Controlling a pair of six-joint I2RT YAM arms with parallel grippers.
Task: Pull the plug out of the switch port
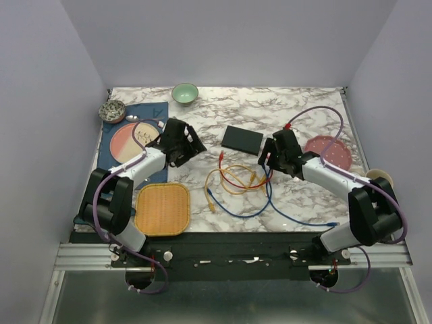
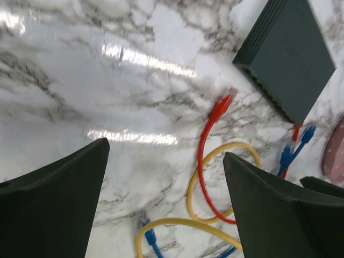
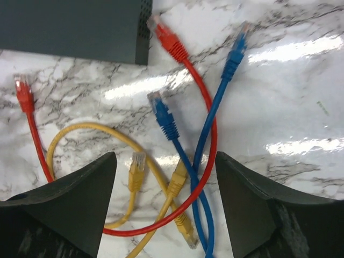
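Right wrist view: the right gripper [image 3: 165, 157] hangs wide open and empty over loose patch cables [image 3: 171, 124]. The red plug [image 3: 162, 30] lies just beside the network switch [image 3: 70, 27] corner, seemingly unseated; the switch port row is hidden. The left gripper [image 2: 166, 149] gapes empty too, likely standing clear.

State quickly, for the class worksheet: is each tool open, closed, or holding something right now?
Left tool: open, holding nothing.
Right tool: open, holding nothing, above the loose cables.
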